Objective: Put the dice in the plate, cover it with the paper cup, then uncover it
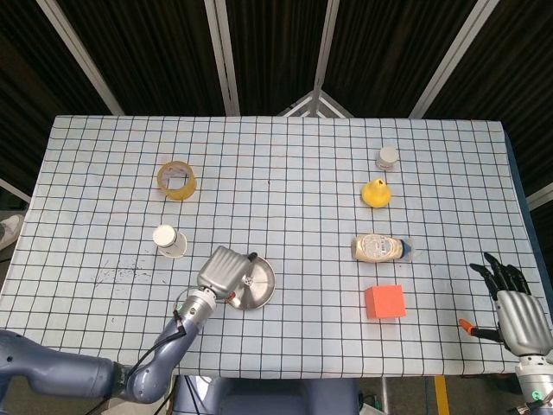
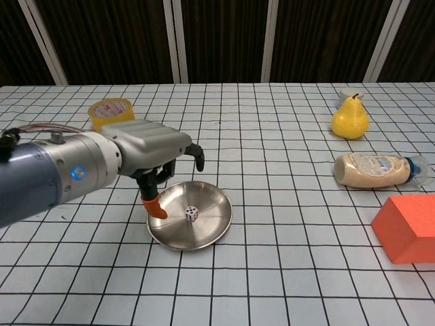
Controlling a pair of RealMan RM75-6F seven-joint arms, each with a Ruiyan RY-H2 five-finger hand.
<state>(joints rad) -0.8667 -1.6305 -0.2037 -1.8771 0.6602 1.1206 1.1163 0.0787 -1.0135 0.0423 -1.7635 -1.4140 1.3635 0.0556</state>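
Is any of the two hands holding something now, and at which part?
Nothing is held. The die lies free in the plate; the left hand and right hand are open.

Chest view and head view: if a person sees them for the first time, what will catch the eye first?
Probably the big silver left hand, fingers spread over the left rim of the steel plate near the table's front edge. A small white dice lies alone in that plate. At the right, the orange block and yellow pear stand out by colour.

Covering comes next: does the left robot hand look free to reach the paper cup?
Probably yes: the left robot hand holds nothing, and the paper cup stands beside it with nothing between.
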